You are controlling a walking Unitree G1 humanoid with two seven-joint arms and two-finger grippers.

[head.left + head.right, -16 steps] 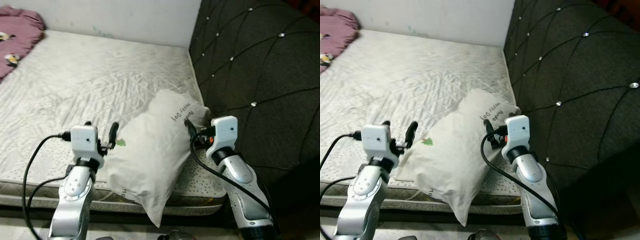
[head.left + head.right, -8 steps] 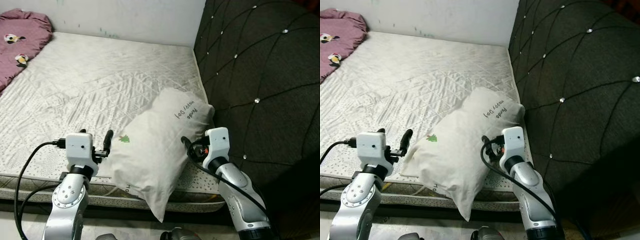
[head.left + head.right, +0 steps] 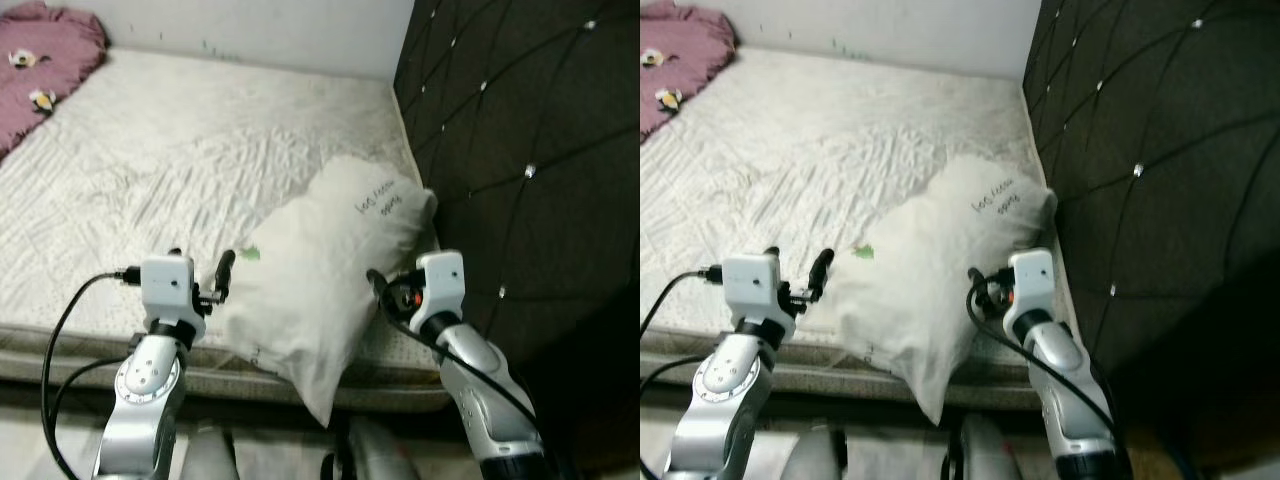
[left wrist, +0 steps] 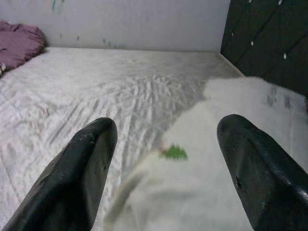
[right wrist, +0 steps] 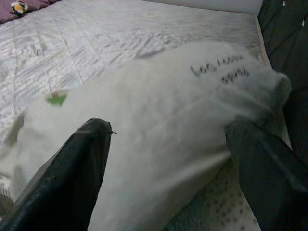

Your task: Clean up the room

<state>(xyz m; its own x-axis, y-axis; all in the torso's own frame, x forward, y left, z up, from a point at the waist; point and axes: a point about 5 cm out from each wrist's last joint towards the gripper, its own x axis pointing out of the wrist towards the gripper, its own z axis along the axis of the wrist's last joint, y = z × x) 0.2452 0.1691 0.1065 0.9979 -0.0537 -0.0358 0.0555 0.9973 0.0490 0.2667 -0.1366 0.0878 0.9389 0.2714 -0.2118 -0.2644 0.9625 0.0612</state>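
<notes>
A white pillow [image 3: 320, 265] with dark lettering and a small green tree mark lies on the near right corner of the mattress [image 3: 150, 170]. Its lower end hangs over the front edge. My left gripper [image 3: 203, 262] hovers open at the pillow's left side, level with the green mark [image 4: 173, 153]. In the left wrist view the pillow [image 4: 226, 192] lies just beyond the two spread fingers [image 4: 89, 163]. On the pillow's right side, my right gripper [image 3: 385, 290] is open. Its wrist view has the pillow [image 5: 168, 96] bulging close between wide-spread fingers [image 5: 77, 168].
A black tufted headboard [image 3: 520, 130] rises right of the bed, close to my right arm. A purple blanket [image 3: 40, 45] lies at the far left of the mattress. A white wall [image 3: 250, 25] runs behind. The mattress front edge [image 3: 60, 345] is just below my arms.
The camera has shifted and the picture is blurred. My right gripper has drawn back from the pillow's lettered end to beside its middle. The pillow stays put and both grippers stay open.
</notes>
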